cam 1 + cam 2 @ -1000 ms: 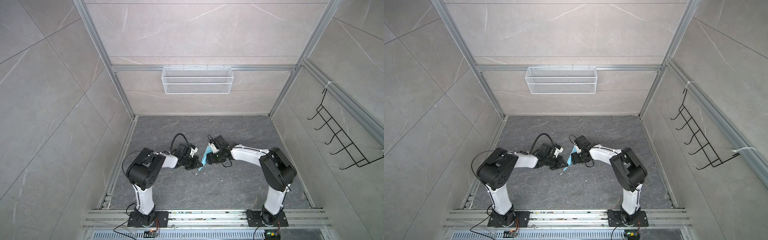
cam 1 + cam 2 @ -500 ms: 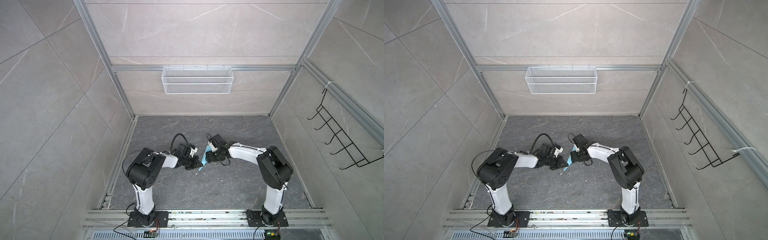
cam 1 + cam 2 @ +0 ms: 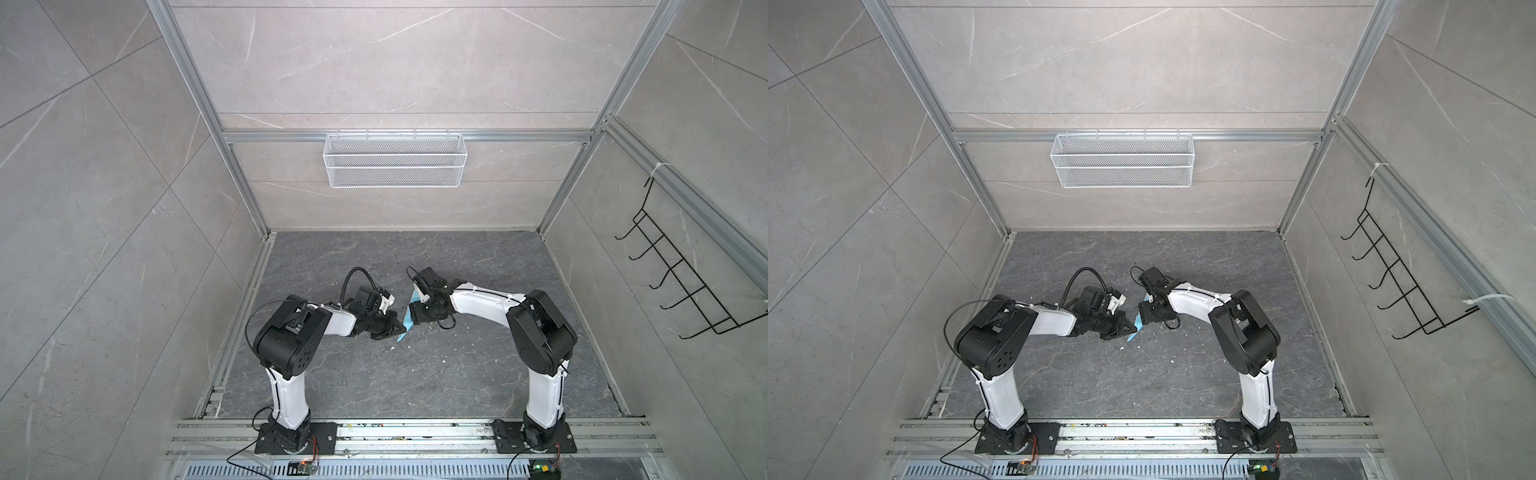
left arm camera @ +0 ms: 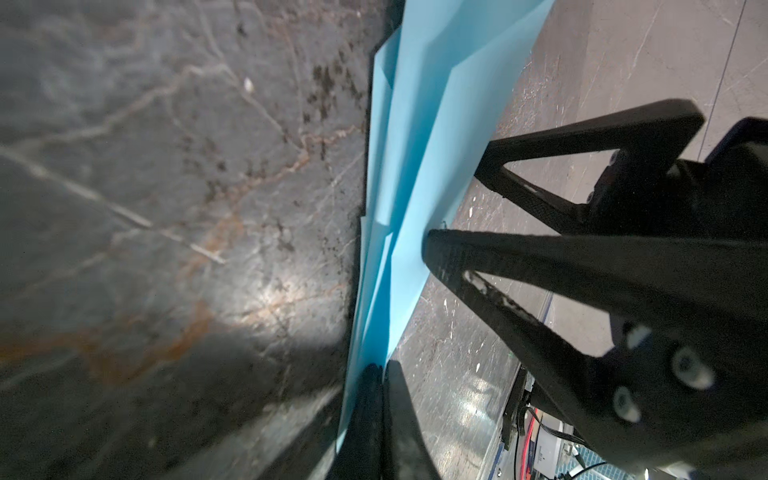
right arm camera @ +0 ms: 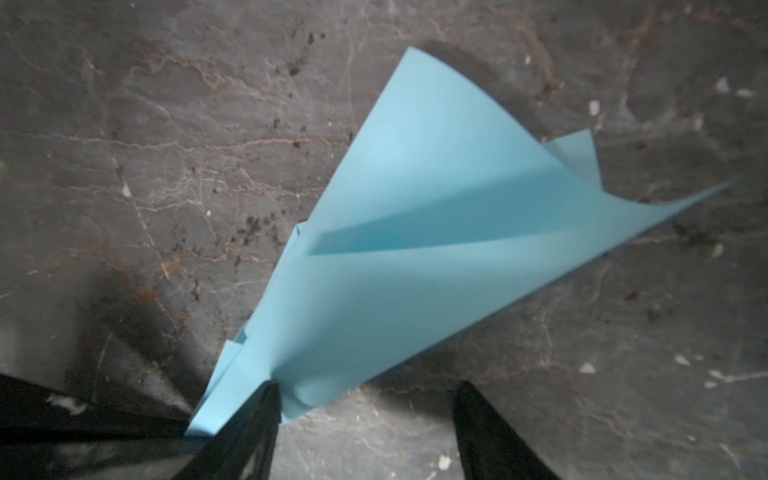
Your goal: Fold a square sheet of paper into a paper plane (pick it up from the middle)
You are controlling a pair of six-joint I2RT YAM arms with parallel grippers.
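1. Paper plane (image 3: 406, 329): light blue, creased, standing on edge near the middle of the tabletop (image 3: 415, 386), between the two arms' tips.
2. Left gripper (image 4: 380, 374): clamped tight on the plane's narrow end.
3. Right gripper (image 5: 369, 388): spread wide, gripping nothing; one finger (image 5: 257, 428) touching the paper's side.

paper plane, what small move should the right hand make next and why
Probably slide the open right hand sideways over the paper plane so a wing sits between its fingers. The left hand is shut on the narrow end, the wings flare apart, and in the right wrist view mostly bare table lies between the right fingers.
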